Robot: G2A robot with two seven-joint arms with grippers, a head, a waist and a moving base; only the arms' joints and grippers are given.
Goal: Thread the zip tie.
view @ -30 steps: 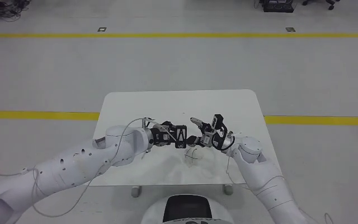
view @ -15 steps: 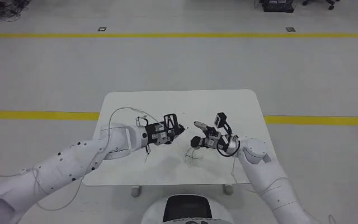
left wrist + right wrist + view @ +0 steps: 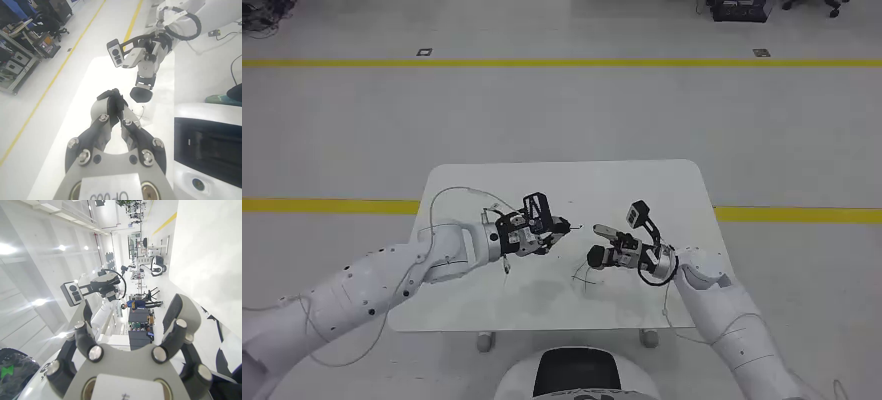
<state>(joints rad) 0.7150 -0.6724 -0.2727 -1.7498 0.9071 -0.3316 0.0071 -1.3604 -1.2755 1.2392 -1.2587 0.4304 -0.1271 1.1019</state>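
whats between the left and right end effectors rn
Top view: a thin dark zip tie end, sticking out of the left gripper's tip, is between left end effector and right end effector; other thin dark zip ties lie nearer the robot.

I see a smooth, faintly glossy white table (image 3: 662, 185). The left gripper (image 3: 114, 96) looks matt black, with shiny metal screws (image 3: 103, 117).

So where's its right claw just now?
From above, the right gripper is over the white table, right of centre, open and facing the left gripper across a small gap.
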